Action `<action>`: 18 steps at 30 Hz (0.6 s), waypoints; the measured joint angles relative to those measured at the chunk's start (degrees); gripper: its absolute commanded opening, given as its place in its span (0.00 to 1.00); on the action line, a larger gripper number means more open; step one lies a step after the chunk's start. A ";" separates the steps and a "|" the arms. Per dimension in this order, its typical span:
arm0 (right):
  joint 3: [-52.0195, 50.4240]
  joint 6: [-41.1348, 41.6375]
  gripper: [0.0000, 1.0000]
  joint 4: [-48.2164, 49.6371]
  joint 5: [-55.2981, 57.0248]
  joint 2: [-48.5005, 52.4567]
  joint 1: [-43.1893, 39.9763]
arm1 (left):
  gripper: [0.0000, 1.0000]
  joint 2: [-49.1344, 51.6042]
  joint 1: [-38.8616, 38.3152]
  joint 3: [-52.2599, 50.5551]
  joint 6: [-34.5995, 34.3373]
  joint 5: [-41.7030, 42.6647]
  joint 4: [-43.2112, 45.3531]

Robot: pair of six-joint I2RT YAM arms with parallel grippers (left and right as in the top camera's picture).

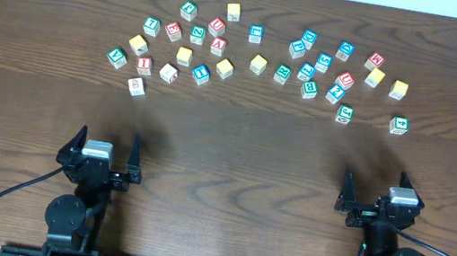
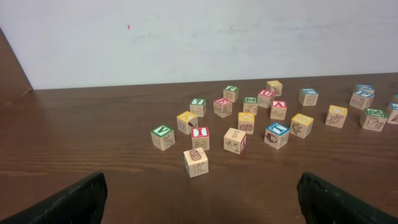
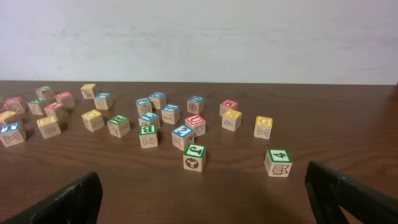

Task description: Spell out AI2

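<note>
Several wooden letter and number blocks lie scattered across the far half of the table. A red I block (image 1: 144, 65) (image 2: 200, 137) sits at the left of the cluster. A red block that reads as A (image 1: 218, 46) (image 2: 278, 109) lies further in. A blue block that looks like a 2 (image 1: 336, 93) (image 3: 182, 135) sits in the right group. My left gripper (image 1: 107, 142) (image 2: 199, 190) is open and empty at the near left. My right gripper (image 1: 375, 182) (image 3: 202, 183) is open and empty at the near right. Both are well short of the blocks.
A green 4 block (image 1: 399, 125) (image 3: 278, 162) and a green J block (image 1: 344, 114) (image 3: 194, 156) are nearest my right gripper. A plain-topped block (image 1: 136, 86) (image 2: 196, 161) is nearest my left. The table (image 1: 232, 165) is dark wood.
</note>
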 measured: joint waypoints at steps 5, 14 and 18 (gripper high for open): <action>0.00 0.00 0.99 0.92 -0.11 0.00 0.00 | 0.96 0.00 0.00 0.00 0.00 0.04 0.20; 0.00 0.02 0.99 3.13 -0.85 0.00 0.00 | 0.96 0.02 0.00 1.38 -0.22 0.22 -0.87; 0.02 0.00 0.99 3.13 -1.55 0.00 0.00 | 0.96 0.98 0.00 3.45 -0.22 0.24 -0.90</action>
